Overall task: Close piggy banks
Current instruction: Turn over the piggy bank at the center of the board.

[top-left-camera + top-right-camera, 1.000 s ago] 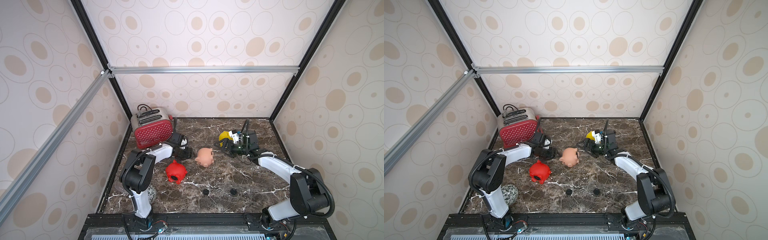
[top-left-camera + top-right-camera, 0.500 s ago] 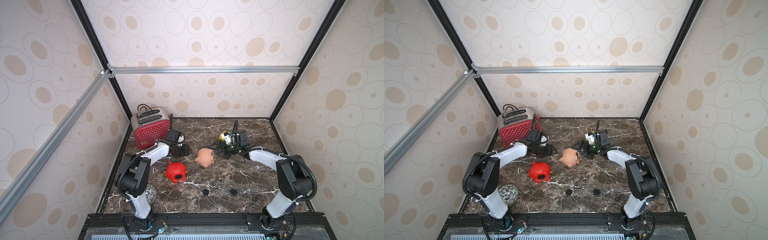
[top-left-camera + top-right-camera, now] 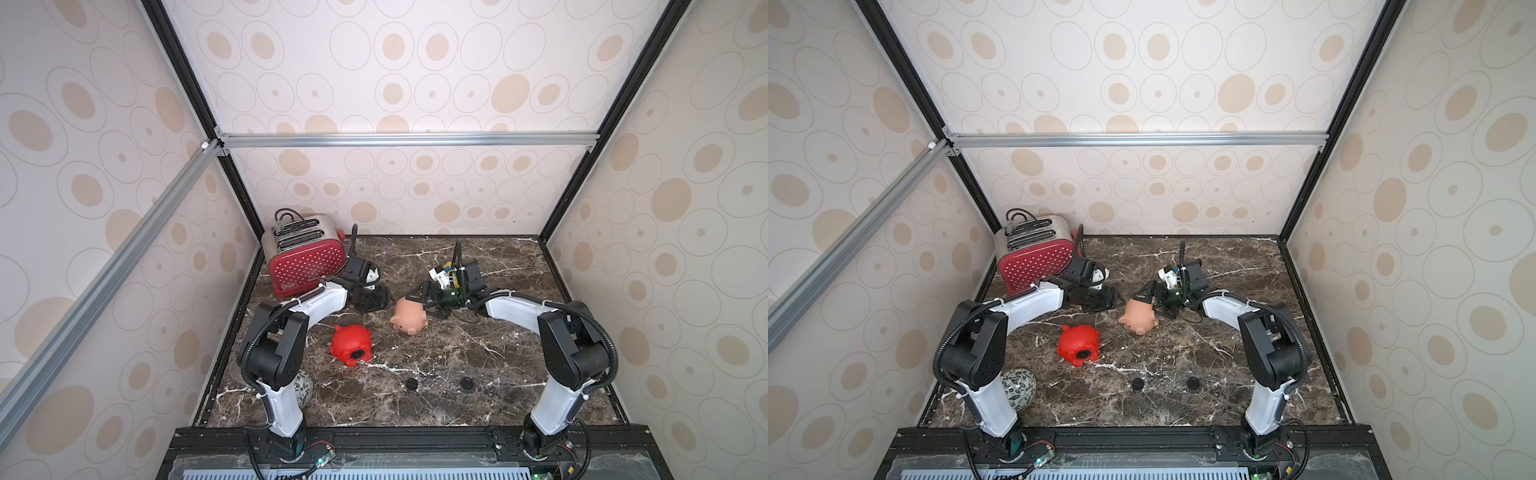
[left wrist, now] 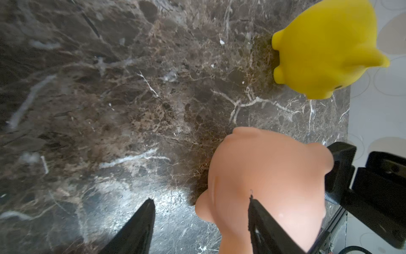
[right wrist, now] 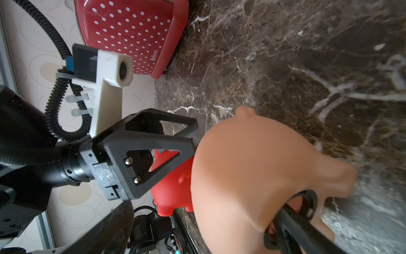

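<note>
The peach-pink pig (image 3: 409, 319) is lying on the table (image 3: 478, 345) near the toaster (image 3: 307, 266); the right gripper (image 3: 422, 301) is spread wide around it; the left gripper (image 3: 380, 300) is hovering released, empty; squeezing squarely across its flanks should be steadying it.

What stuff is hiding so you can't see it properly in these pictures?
- Yellow pig: almost all hidden behind the wrist of the right arm in both top views; the left wrist view's edge cuts it off.
- Patterned ball: half hidden behind the base of the left arm in both top views.
- Peach pig: open hole in its underside partly hidden behind a gripper finger in the right wrist view.
</note>
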Available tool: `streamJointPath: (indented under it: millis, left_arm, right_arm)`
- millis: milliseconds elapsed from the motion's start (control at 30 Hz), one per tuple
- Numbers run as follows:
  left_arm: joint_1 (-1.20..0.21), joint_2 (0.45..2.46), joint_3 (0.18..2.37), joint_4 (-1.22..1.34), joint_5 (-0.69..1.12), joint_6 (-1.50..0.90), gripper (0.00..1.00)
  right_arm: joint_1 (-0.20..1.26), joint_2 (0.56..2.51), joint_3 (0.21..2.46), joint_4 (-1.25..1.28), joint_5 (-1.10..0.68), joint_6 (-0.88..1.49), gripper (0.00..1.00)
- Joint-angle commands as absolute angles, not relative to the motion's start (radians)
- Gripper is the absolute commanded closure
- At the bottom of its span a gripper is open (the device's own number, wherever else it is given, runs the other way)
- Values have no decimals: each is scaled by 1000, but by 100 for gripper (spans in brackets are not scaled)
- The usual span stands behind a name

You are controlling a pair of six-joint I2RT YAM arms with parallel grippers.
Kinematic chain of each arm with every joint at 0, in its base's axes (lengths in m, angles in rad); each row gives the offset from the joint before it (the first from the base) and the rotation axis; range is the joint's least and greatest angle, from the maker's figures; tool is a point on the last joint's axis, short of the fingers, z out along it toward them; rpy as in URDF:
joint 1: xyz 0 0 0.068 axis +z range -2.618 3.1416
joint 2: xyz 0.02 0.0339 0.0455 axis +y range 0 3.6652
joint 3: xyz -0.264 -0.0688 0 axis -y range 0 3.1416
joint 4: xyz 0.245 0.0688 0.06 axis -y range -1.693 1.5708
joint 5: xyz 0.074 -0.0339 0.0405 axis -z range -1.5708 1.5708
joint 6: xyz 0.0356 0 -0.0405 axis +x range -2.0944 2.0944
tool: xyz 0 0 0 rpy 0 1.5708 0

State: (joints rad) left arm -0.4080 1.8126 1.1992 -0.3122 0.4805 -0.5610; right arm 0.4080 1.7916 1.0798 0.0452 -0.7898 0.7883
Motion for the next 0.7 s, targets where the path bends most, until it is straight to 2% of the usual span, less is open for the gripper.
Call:
streamJointPath:
  millis: [0,667]
  left_arm:
    - [-420,1825,1232,-313,488,-570,34]
    - [-448,1875,1228,-288,494,-573,33]
  right_arm:
    - [421,1791,1115,29,-804,795,0]
    - [482,1783,1273,-222,-757,751,0]
